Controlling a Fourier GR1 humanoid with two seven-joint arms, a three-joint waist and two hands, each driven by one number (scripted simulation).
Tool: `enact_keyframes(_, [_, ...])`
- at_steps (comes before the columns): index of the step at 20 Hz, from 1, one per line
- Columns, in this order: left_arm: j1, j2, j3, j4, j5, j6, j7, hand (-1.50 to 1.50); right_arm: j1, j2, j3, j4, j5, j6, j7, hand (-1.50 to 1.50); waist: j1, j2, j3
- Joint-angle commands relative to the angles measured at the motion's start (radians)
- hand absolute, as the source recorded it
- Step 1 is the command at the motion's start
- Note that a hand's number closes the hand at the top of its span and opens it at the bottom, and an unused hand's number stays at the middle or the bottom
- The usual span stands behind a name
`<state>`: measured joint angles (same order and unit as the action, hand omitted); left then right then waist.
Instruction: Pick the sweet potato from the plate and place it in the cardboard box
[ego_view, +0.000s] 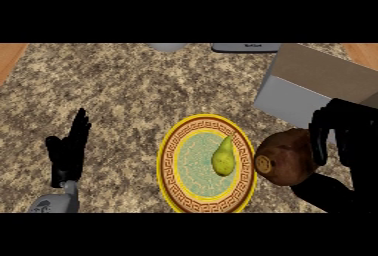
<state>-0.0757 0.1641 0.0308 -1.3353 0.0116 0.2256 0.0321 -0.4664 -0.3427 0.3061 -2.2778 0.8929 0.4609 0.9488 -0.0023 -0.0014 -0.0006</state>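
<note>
Nearest us, we see one plate (174, 165) holding one pear (223, 157). At our left, the left hand (68, 152) rests with fingers straight, released. At our right, the right hand (341, 150) curls round one sweet potato (284, 157), just beside the plate's rim. Farther off stands one cardboard box (314, 82); we cannot see its contents.

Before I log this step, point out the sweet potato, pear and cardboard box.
sweet potato (284, 157): head view, its brown middle.
pear (223, 159): head view, its wide lower body.
cardboard box (295, 97): head view, its grey wall.
</note>
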Motion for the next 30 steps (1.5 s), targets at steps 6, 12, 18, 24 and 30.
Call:
enact_keyframes(6, [0.000,-0.016,-0.002,0.004,-0.009,-0.005,0.001,0.00,-0.062,-0.066,-0.378,0.300,-0.176,-0.052,-0.265,1.50,0.008,0.004,0.001])
enact_keyframes(12, [-0.006,0.011,0.042,0.052,0.004,-0.032,-0.054,0.00,-0.068,-0.093,-0.382,0.612,-0.091,-0.231,-0.524,1.50,0.014,0.006,0.001])
enact_keyframes(18, [-0.042,-0.014,0.015,0.025,-0.004,-0.029,0.014,0.00,-0.173,-0.111,-0.371,0.928,0.012,-0.334,-0.625,1.50,0.020,0.007,0.001])
enact_keyframes(24, [-0.056,-0.011,0.030,0.055,-0.007,-0.030,-0.015,0.00,-0.166,-0.013,-0.478,1.152,-0.111,-0.433,-0.705,-1.50,0.019,0.009,0.001])
enact_keyframes(30, [-0.062,-0.015,0.017,0.023,-0.022,-0.021,0.033,0.00,-0.208,-0.014,-0.590,1.252,-0.281,-0.455,-0.938,-1.50,0.011,0.005,0.002])
